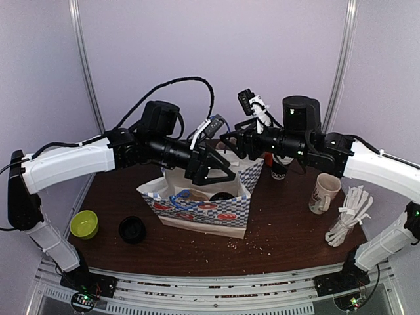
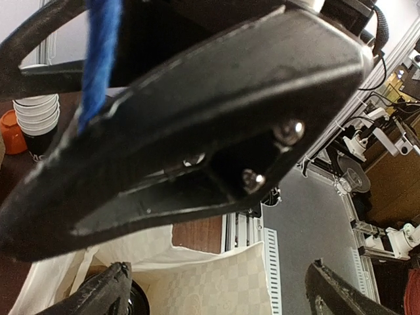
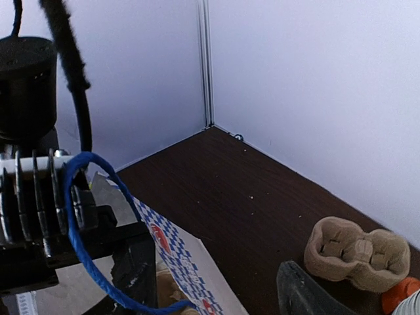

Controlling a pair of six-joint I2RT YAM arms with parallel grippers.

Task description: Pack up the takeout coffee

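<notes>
Takeout coffee: sits inside the bag at the centre of the top view. Only a black round top shows, apparently its lid, and the cup body is hidden by the bag wall.
Bag: white paper with blue checks and red prints, standing mouth-up on the dark brown table.
Left gripper: released. Its fingers spread wide above the bag's mouth, with pale bag lining and part of the black round top between them.
Right gripper: meets the left one from the right of the frame, over the bag's far edge. A blue rope handle crosses it in the left wrist view. Whether its jaws clamp the rope, I cannot tell.
Stack of lidless cups: just behind the right arm, right of centre.
Pulp carrier: lower right of the right wrist view, on the table.
Mug: cream, right of the bag and well apart from it.
White wrapped sticks: a bundle at the right edge, near the mug.
Green bowl: lower left of the top view.
Loose black lid: just beside the bowl, between the bowl and the bag.
</notes>
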